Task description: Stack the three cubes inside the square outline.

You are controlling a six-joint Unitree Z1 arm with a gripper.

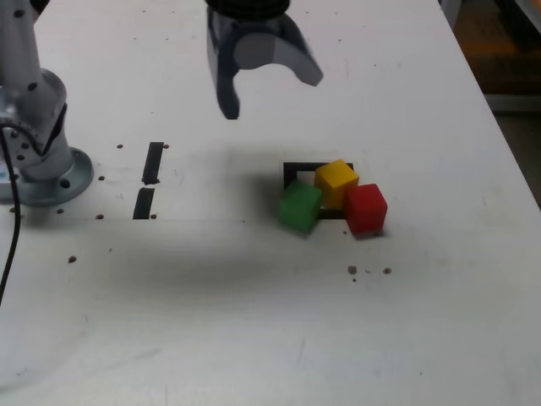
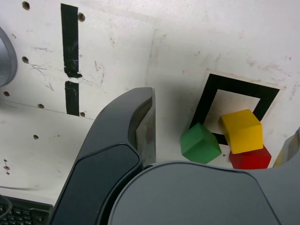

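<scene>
Three cubes sit bunched together on the white table. The yellow cube (image 1: 336, 183) (image 2: 241, 131) lies partly inside the square outline (image 1: 297, 170) (image 2: 211, 91), over its near right corner in the exterior view. The green cube (image 1: 300, 207) (image 2: 200, 143) covers the outline's near left corner. The red cube (image 1: 365, 208) (image 2: 251, 158) rests just outside it, against the yellow one. None is stacked on another. My gripper (image 1: 270, 93) (image 2: 220, 117) hangs open and empty well above the table, behind and to the exterior view's left of the cubes.
Two short black tape strips (image 1: 153, 161) (image 1: 144, 203) lie at the exterior view's left, near the arm's round base (image 1: 46, 173). A black cable (image 1: 10, 228) runs down the left edge. The table's edge (image 1: 507, 144) slants along the right. A keyboard corner (image 2: 23, 213) shows in the wrist view.
</scene>
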